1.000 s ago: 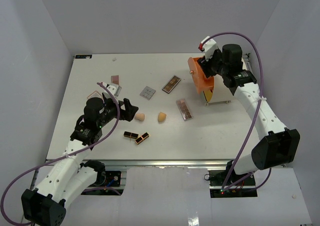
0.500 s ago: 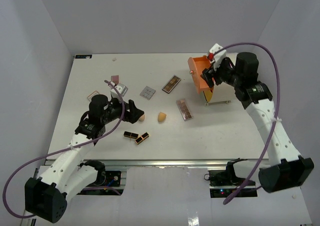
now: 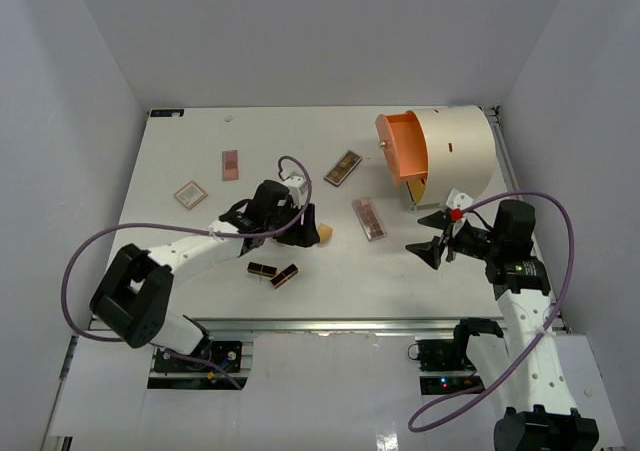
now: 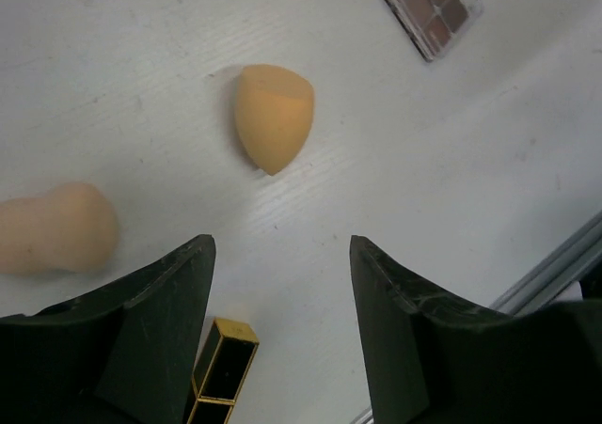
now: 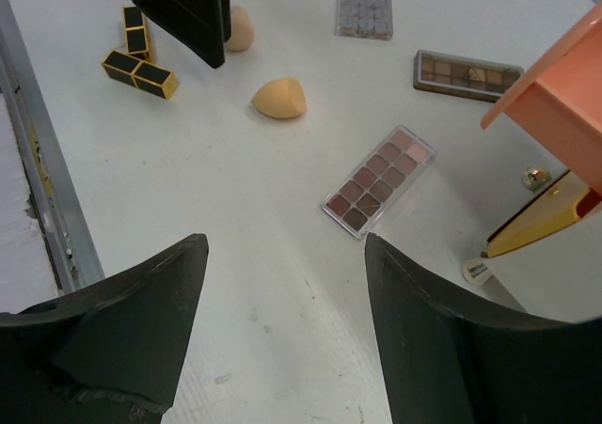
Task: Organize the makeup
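On the worktop, mid area: 2 peach sponges, one pointed (image 4: 273, 114), one rounded (image 4: 56, 228), near each other. 2 lipstick tubes (image 3: 272, 272) just beside each other toward near edge. 2 long eyeshadow palettes, dark (image 3: 343, 167) and pink (image 3: 369, 218). 1 grey square palette (image 5: 363, 15). Toward left edge: 1 pink flat palette (image 3: 231, 164), 1 square compact (image 3: 190, 193).

Left arm stretched low from near-left corner to centre. Left fingers (image 4: 150, 330) apart, empty, over bare worktop just short of the sponges.

Right arm folded by right edge, wrist aimed left. Right fingers (image 5: 122, 330) apart, empty, well clear of the makeup.

Cream cylinder (image 3: 455, 151) at far-right corner, orange drawer sticking out.
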Robot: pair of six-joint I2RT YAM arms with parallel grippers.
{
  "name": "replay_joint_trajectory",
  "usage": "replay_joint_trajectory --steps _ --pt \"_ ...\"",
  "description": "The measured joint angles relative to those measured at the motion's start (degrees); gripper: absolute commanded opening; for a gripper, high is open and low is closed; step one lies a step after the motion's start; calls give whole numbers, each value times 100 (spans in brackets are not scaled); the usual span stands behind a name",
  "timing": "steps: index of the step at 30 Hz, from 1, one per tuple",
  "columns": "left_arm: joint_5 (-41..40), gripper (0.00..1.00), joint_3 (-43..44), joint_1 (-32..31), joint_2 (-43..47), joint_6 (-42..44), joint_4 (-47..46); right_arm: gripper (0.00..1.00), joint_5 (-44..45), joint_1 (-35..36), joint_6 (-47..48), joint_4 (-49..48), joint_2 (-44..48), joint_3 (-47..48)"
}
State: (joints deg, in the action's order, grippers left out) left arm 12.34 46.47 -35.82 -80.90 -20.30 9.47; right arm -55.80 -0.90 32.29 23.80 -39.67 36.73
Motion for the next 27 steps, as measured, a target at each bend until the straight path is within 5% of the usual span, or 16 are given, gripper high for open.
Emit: replay_joint_trajectory --steps 13,21,27 --pt "-937 53 1660 -317 -2019 -282 145 73 -740 -538 85 -167 333 -90" --pt "-1202 50 1918 -410 -2425 -307 332 73 -740 -568 78 -167 381 -92" --pt "-1366 20 1923 -461 -2394 -248 468 73 -743 -613 66 -169 435 -92"
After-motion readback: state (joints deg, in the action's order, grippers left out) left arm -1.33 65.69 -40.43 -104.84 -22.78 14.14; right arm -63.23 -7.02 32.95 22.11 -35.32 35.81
